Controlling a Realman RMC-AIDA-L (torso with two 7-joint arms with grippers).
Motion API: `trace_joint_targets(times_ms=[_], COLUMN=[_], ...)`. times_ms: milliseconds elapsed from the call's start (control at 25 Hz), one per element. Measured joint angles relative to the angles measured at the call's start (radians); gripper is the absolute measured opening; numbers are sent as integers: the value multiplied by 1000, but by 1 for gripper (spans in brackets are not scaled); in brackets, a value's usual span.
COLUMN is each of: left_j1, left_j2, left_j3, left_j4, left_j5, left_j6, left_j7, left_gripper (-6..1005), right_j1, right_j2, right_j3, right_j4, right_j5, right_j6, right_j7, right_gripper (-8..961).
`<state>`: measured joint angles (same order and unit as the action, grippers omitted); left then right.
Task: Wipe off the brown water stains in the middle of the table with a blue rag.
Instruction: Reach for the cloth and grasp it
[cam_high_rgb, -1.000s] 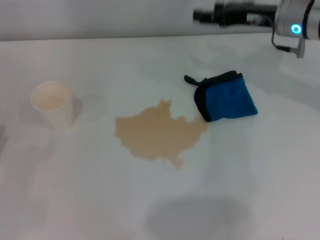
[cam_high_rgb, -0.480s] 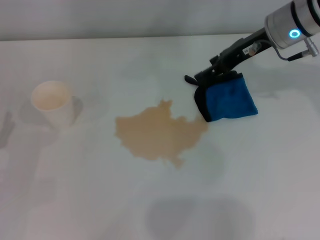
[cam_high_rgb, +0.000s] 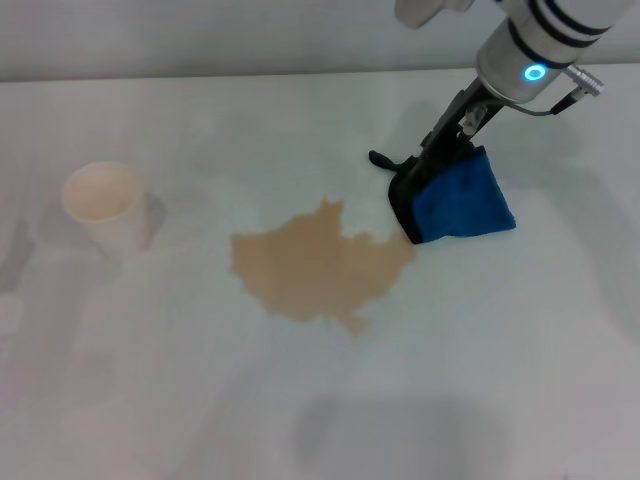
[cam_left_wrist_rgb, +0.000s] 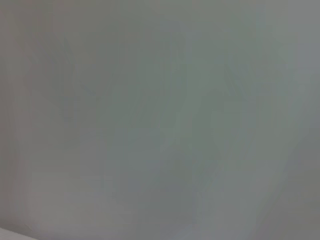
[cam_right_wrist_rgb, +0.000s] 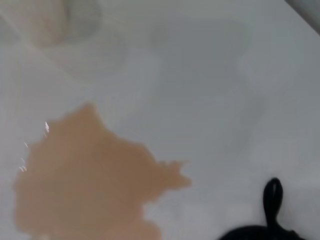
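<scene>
The right gripper (cam_high_rgb: 418, 175) reaches down from the far right of the table (cam_high_rgb: 520, 360), its dark fingers over the black-edged left end of the blue rag (cam_high_rgb: 455, 198). Whether those fingers are spread, pressed together or pinching the cloth cannot be told. The wrist above it is a white cylinder with black bands and a lit blue ring.

The blue rag is a small folded cloth with a soft, napped surface, bright blue with black binding along its left edge. A short black loop tab (cam_right_wrist_rgb: 273, 199) projects from its far-left corner and lies flat on the tabletop. The rag lies right of centre, its lower left corner just beside the right tip of the brown water stains (cam_high_rgb: 315, 265).

The brown water stains form one flat tan puddle with ragged, lobed edges, wider than the rag, at the middle of the table. In the right wrist view its surface is glossy with small highlights.

A white paper cup (cam_high_rgb: 105, 208) stands upright well to the left, apart from the puddle. Smooth white tabletop surrounds puddle and rag on all sides.

The left gripper is not visible; its wrist view shows only plain pale surface.
</scene>
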<state>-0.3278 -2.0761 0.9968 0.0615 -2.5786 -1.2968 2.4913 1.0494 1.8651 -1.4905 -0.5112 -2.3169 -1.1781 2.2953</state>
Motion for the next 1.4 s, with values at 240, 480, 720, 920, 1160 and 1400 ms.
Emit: trace_joint_targets(times_ms=[240,480,720,920,1160,1400], left_j1=[-1,-2,-12,-20,-23,-25], left_j2=[-1,-1,-1,-1,-1,-1], left_j3=[2,2,4,5,5,7], left_j4=[0,0,-2,-2,-2,-4], left_j5=[0,0,3,6,7,7], left_j6=[0,1,27,38,39,49], left_j7=[0,0,-4,-4,-4,-5], left_gripper=[877,877,877,877,877,877], right_j1=[8,1,-7,-12,-17,-19], right_j2=[95,108,120,133,135,135], right_j3=[245,269,271,271,271,272], right_j4=[-2,5,36,51,64,84], right_j5=[-400,-439,-439,-441,-442,-442], right_j6=[4,11,34,76,101,125], right_j7=[2,3,3,4,4,4], right_gripper=[833,830,824,810,793,776])
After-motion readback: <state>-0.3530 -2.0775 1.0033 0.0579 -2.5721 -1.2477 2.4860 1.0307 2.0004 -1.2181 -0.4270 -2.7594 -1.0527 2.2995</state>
